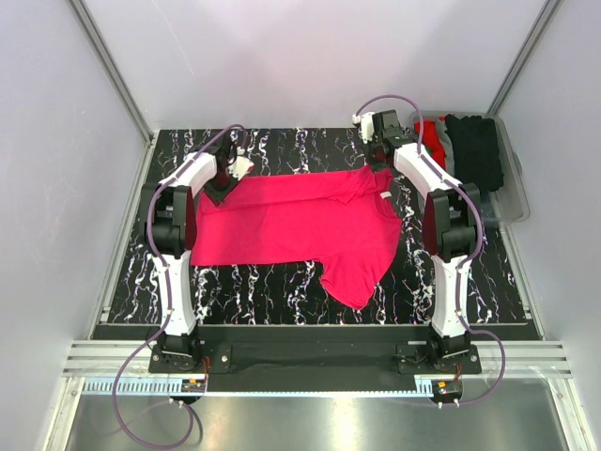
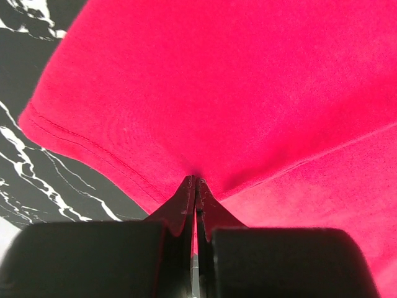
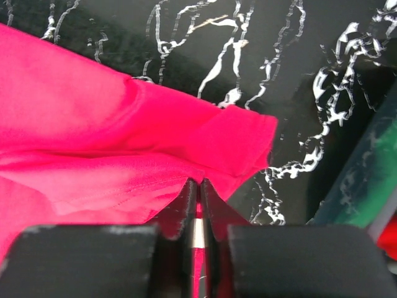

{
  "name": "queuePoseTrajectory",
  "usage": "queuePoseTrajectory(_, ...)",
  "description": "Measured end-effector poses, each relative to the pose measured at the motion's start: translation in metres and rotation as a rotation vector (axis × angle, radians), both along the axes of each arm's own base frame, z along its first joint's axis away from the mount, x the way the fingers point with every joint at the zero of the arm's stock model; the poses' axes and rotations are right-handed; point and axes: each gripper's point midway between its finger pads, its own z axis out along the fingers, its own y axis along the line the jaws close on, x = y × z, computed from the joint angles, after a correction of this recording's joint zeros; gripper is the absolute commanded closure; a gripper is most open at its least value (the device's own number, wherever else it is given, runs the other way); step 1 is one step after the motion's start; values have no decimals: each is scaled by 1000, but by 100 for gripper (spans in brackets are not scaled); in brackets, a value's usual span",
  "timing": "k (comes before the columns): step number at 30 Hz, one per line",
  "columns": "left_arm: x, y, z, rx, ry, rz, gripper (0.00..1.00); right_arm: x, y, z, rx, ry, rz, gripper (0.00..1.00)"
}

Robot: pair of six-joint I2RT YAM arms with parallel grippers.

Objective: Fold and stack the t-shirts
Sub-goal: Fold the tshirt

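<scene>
A bright pinkish-red t-shirt point(image 1: 296, 224) lies spread across the black marbled table, with one sleeve hanging toward the front point(image 1: 355, 272) and a small white label point(image 1: 384, 195) near its right end. My left gripper point(image 1: 225, 184) is shut on the shirt's far left edge; in the left wrist view the cloth point(image 2: 236, 93) puckers into the closed tips of the left gripper point(image 2: 196, 181). My right gripper point(image 1: 380, 167) is shut on the shirt's far right part; in the right wrist view the right gripper point(image 3: 197, 183) pinches the fabric point(image 3: 124, 136) beside a sleeve.
A clear bin point(image 1: 515, 188) at the back right holds other shirts, black point(image 1: 474, 150), red point(image 1: 432, 139) and grey. Its edge with green cloth shows in the right wrist view point(image 3: 366, 180). White walls enclose the table point(image 1: 254, 282) on three sides.
</scene>
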Motion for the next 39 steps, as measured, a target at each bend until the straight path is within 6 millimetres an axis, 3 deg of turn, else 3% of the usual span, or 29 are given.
queuePoseTrajectory(2,-2,0,-2,1,8,0,100,2,-4,1,-18,-10,-10,62)
queuePoseTrajectory(7,-3,0,-2,1,9,0,100,7,-7,5,-47,-49,9,59)
queuePoseTrajectory(14,-3,0,-2,2,10,0,100,-66,16,-6,22,46,313,64)
queuePoseTrajectory(18,-3,-1,-2,3,10,-2,100,-89,30,-19,51,99,442,64)
queuePoseTrajectory(22,-3,-1,-2,4,10,-3,100,-95,40,-27,81,128,515,63)
queuePoseTrajectory(31,-8,-2,-7,6,25,-7,100,-85,68,-39,117,158,650,66)
queuePoseTrajectory(39,-16,-1,-8,8,37,-6,100,-98,74,-56,129,227,682,66)
